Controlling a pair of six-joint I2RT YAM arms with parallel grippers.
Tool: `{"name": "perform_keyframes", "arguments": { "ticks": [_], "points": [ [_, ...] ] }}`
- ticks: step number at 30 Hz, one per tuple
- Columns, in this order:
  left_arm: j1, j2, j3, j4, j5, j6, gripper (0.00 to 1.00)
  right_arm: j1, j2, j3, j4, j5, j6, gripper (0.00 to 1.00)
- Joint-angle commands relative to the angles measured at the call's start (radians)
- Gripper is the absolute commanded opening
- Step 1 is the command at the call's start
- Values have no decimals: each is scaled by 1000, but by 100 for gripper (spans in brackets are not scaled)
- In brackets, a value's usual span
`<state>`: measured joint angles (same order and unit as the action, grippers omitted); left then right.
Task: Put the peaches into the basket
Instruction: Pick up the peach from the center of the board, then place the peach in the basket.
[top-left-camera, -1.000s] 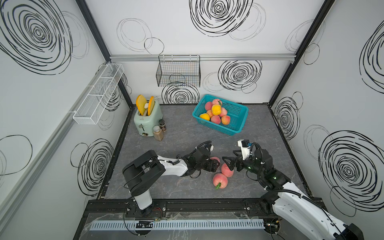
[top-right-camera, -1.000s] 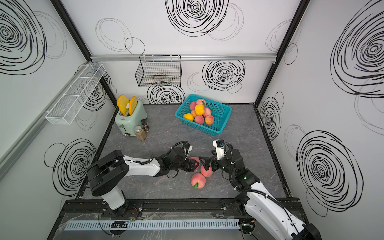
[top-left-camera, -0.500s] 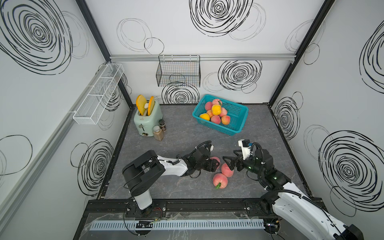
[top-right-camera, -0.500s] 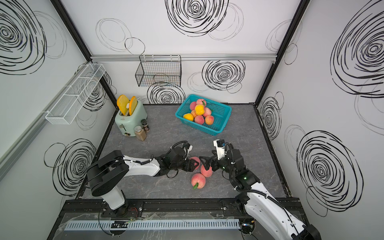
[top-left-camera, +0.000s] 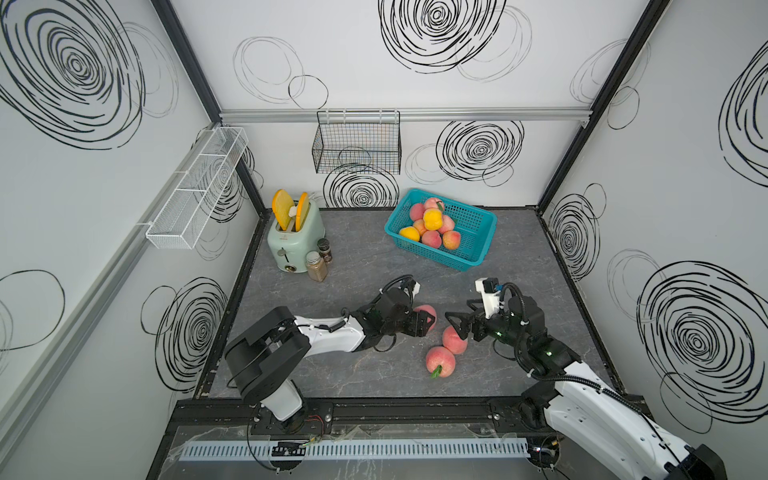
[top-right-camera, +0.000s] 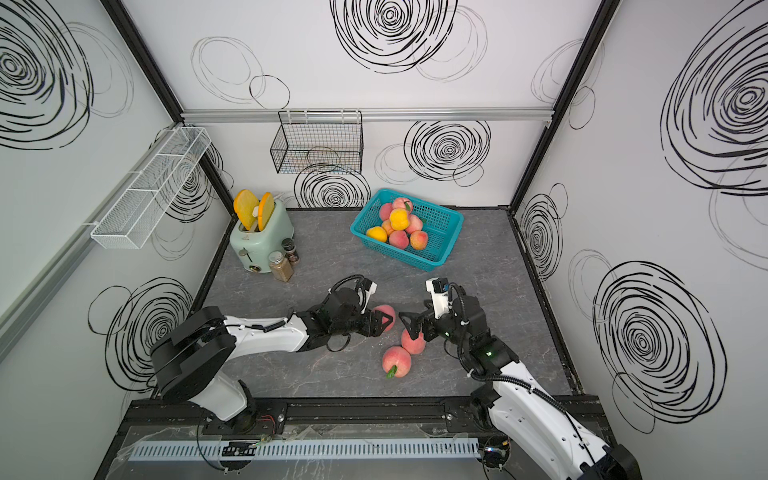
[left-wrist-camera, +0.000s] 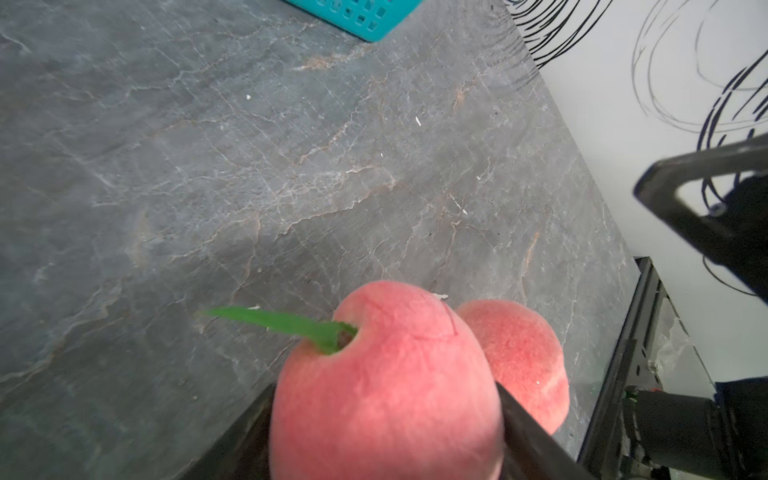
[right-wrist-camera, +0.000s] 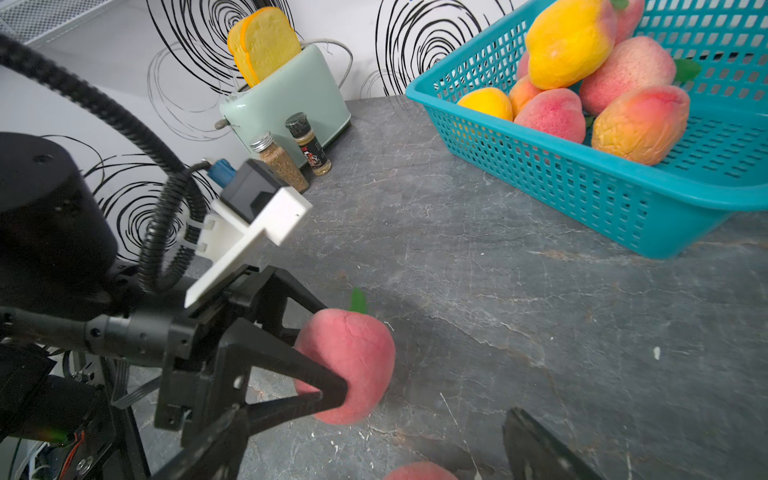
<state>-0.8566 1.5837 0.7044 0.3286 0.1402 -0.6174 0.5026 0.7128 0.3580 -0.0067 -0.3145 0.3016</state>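
The turquoise basket (top-left-camera: 482, 249) stands at the back right with several peaches (top-left-camera: 432, 218) piled in it, also seen in the right wrist view (right-wrist-camera: 636, 124). Three pink peaches are near the front. My left gripper (top-left-camera: 428, 321) is shut on one peach (top-left-camera: 427, 311), whose green stem shows in the left wrist view (left-wrist-camera: 386, 386). A second peach (top-left-camera: 455, 340) lies just right of it, and my right gripper (top-left-camera: 459, 332) stands open over it; one finger (right-wrist-camera: 536, 444) shows beside that peach (right-wrist-camera: 419, 471). The third peach (top-left-camera: 440, 360) lies loose in front.
A mint toaster (top-left-camera: 293, 237) with orange-yellow slices stands at the back left, with two spice jars (top-left-camera: 316, 266) in front of it. A black wire basket (top-left-camera: 357, 145) hangs on the back wall. A white mesh rack (top-left-camera: 195, 195) runs along the left wall.
My left gripper's jaws have closed in onto the peach between them. My right arm and the other peaches stay where they were.
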Motion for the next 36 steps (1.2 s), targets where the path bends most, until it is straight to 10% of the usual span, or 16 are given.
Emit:
{"name": "perform_keyframes", "arguments": {
  "ticks": [1,19,36],
  "points": [
    [19,-66,-15,-14,3,19,60,-6,11,38,-21,-9,-26,99],
    [221,-406,-176,-59,217,-29,60,145,168,106,133,-161,-142,99],
    [225,-490,-197,-76,341,-25,61,350,377,197,227,-63,-191,100]
  ]
}}
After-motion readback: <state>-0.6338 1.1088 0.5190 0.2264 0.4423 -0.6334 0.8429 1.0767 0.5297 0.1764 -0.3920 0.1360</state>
